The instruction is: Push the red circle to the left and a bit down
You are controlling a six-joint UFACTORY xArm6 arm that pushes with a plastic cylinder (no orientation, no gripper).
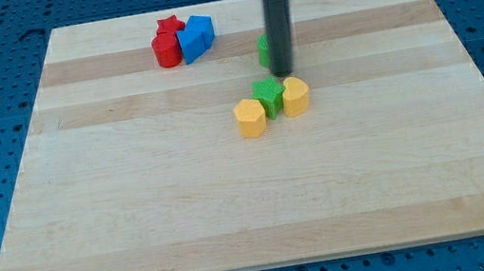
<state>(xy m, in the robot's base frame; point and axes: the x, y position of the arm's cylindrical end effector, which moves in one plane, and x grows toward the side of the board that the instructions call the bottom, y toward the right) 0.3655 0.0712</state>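
The red circle (166,50) sits near the view's top left of the wooden board, touching a red star (170,24) above it and a blue block (196,36) on its right. My tip (284,72) is well to the right of the red circle, just above a cluster of blocks. A green block (264,50) is partly hidden behind the rod. The rod comes down from the view's top.
Below the tip lie a green star-like block (268,95), a yellow block (296,95) on its right and a yellow hexagon-like block (250,117) on its lower left. The wooden board (233,204) rests on a blue perforated table.
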